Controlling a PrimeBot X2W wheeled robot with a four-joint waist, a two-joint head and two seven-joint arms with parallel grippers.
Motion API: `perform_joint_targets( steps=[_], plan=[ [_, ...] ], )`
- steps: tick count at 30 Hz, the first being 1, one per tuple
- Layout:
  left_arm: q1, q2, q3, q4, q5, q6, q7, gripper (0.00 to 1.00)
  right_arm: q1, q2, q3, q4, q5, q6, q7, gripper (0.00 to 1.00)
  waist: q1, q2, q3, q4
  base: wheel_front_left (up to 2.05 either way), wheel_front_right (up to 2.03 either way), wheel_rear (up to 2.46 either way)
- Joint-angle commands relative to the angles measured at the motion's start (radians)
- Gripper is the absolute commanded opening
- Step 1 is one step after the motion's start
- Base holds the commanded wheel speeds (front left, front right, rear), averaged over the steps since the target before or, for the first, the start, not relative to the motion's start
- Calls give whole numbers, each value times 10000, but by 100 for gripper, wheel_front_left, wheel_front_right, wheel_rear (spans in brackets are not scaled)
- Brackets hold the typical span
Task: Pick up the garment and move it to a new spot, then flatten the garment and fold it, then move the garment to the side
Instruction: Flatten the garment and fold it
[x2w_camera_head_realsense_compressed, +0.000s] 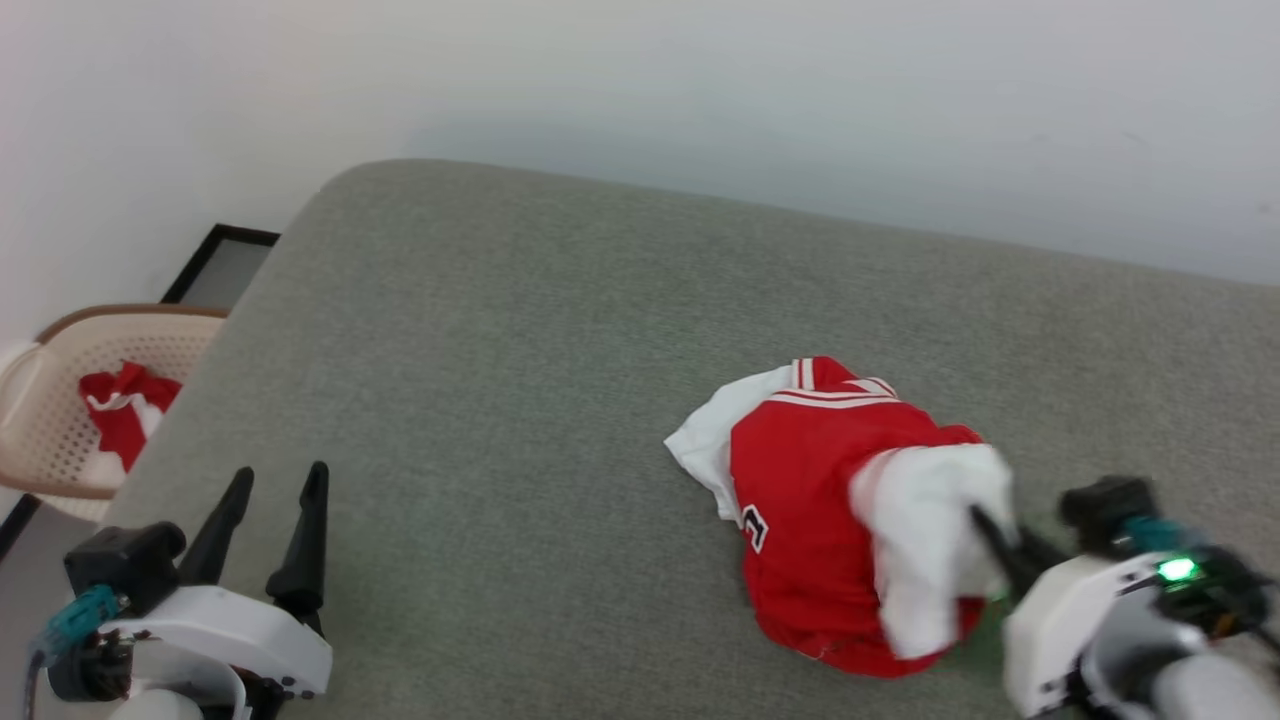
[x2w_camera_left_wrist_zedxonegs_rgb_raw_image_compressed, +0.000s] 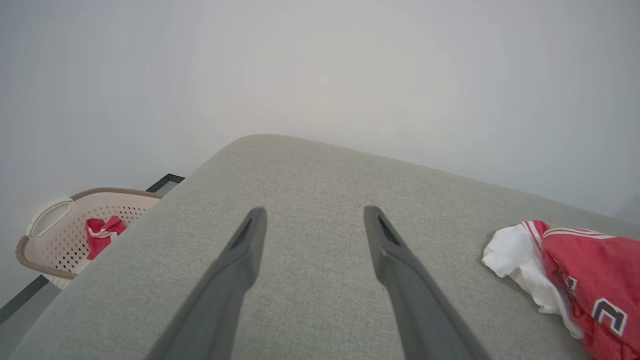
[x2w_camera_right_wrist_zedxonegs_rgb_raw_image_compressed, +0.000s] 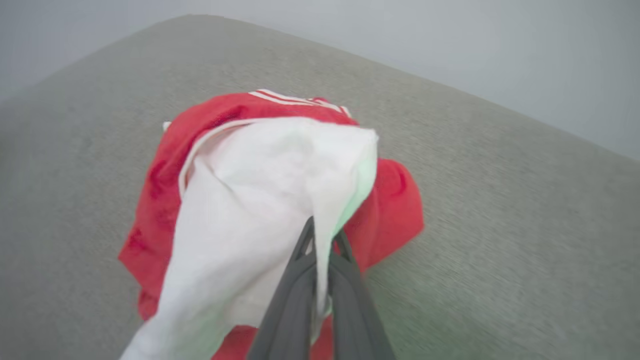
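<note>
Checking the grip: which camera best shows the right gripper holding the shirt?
Right wrist view: the right gripper is shut on the garment's white sleeve, close up. Head view shows it smaller, blurred; left wrist view, the garment's other end.

Basket (x2w_camera_head_realsense_compressed: 45, 410) (red cloth (x2w_camera_head_realsense_compressed: 120, 415) inside) beside grey cushion (x2w_camera_head_realsense_compressed: 500, 350).

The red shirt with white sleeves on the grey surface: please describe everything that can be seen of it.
The red basketball-style shirt with white short sleeves lies crumpled in a heap on the grey woven-fabric surface, on the robot's right. It looks like thin, soft cloth. Red-and-white striped trim shows at its far edge, part of black, white-edged lettering on its left side. The right gripper is shut on one white sleeve, drawing it into a peak.
</note>
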Motion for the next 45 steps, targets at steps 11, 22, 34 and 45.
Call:
perform_joint_targets(
  steps=[11,22,34,45],
  plan=[
    [-260,0,-27,43,-4,-97,-33,100,381,-1341,-2303,-621,-212,-14,1277,0,-1,0,324,-554,0,0,0],
    [-626,-82,-211,354,38,-360,7,100,-211,-1731,-3211,2200,131,-14,1106,25,-1,0,463,-552,0,0,0],
    [-1085,167,-434,315,-202,-877,623,100,-966,-1668,-2697,3288,610,-14,753,100,-1,0,203,-955,0,0,0],
    [-2145,728,-768,32,-994,-1594,2885,100,-272,-826,-3223,1122,98,-14,-764,100,-1,0,-289,-2140,0,0,0]
  ],
)
